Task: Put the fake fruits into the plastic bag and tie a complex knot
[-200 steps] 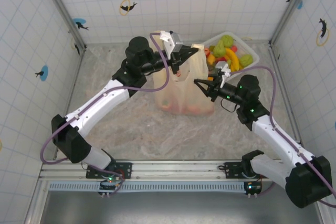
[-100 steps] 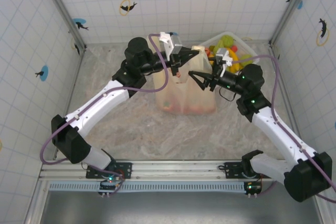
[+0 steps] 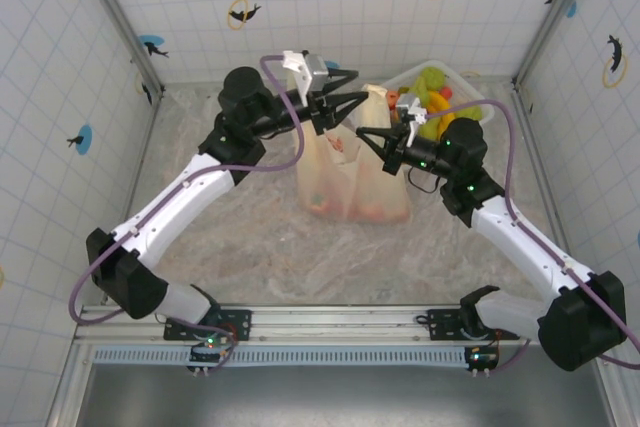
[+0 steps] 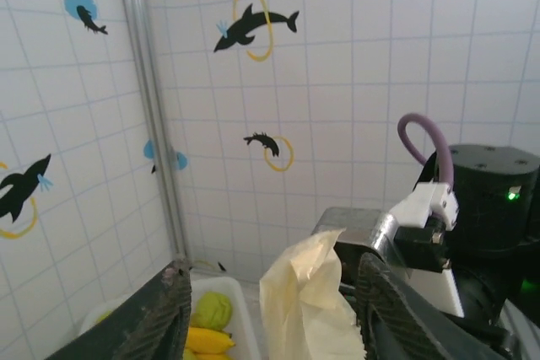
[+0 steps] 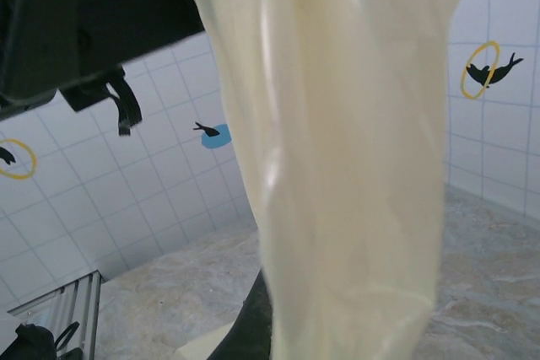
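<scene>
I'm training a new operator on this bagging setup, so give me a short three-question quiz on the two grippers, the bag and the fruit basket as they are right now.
1. True or false: the left gripper stands open.
2. Where do the fruits not yet bagged lie? A, in the white basket; B, on the table by the left arm; C, in the left gripper.
3. Fill in: the right gripper is shut on a handle of the ____.
Key: 1 true; 2 A; 3 bag.

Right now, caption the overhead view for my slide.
Right gripper pinches the plastic bag, left gripper open just short of its handle, toy fruits behind.
</scene>
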Motion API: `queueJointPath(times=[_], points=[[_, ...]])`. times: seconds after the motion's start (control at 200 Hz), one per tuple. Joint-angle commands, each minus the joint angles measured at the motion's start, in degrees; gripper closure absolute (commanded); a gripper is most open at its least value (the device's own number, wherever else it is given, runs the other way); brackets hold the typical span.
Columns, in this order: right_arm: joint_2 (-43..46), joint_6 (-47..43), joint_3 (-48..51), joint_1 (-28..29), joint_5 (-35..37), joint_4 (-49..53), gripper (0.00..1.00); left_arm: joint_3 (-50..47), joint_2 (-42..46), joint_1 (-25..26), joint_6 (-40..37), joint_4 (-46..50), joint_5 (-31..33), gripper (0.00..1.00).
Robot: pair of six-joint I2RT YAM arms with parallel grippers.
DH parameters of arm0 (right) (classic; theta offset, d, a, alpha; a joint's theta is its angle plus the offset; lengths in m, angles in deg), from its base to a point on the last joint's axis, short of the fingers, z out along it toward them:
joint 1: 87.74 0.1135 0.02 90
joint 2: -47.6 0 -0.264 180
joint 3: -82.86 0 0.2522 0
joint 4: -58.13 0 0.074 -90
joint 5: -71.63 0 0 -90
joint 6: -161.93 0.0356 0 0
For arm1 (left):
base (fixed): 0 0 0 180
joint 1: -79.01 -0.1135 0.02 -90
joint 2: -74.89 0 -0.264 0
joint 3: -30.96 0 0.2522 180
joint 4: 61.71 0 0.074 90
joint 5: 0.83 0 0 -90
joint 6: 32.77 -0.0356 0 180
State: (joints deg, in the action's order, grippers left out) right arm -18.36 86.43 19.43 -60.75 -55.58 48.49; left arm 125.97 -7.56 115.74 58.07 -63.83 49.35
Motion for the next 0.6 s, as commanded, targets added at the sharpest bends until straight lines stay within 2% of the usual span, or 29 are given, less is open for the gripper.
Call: queueJointPath(times=[0.0, 0.075, 0.145, 0.225, 0.36, 0.495, 0.595], points=[[0.4, -1.3, -2.6, -0.2, -1.8, -0.2, 1.00, 2.1, 1.0, -1.1, 1.8, 0.1, -6.7, 0.36], [0.3, -1.6, -2.7, -0.1, -2.3, 0.0, 1.00, 3.9, -0.8, -1.1, 2.6, 0.9, -9.9, 0.28], [0.2, -1.9, -2.7, 0.0, -2.4, 0.2, 1.00, 6.1, -3.0, -1.1, 4.1, 1.7, -12.2, 0.25], [0.4, -2.0, -2.7, 0.1, -2.3, 0.3, 1.00, 8.6, -5.7, -1.1, 5.5, 3.0, -14.5, 0.23], [0.4, -2.3, -2.9, 0.3, -2.7, 0.5, 1.00, 10.3, -8.4, -0.8, 5.6, 4.4, -14.7, 0.27], [0.5, -2.8, -3.2, 0.4, -2.9, 1.0, 1.00, 11.5, -9.9, -0.4, 5.6, 4.8, -16.1, 0.38], [0.5, -3.5, -3.3, 0.5, -3.0, 1.8, 1.00, 12.5, -10.5, -0.4, 5.9, 4.9, -16.6, 0.55]])
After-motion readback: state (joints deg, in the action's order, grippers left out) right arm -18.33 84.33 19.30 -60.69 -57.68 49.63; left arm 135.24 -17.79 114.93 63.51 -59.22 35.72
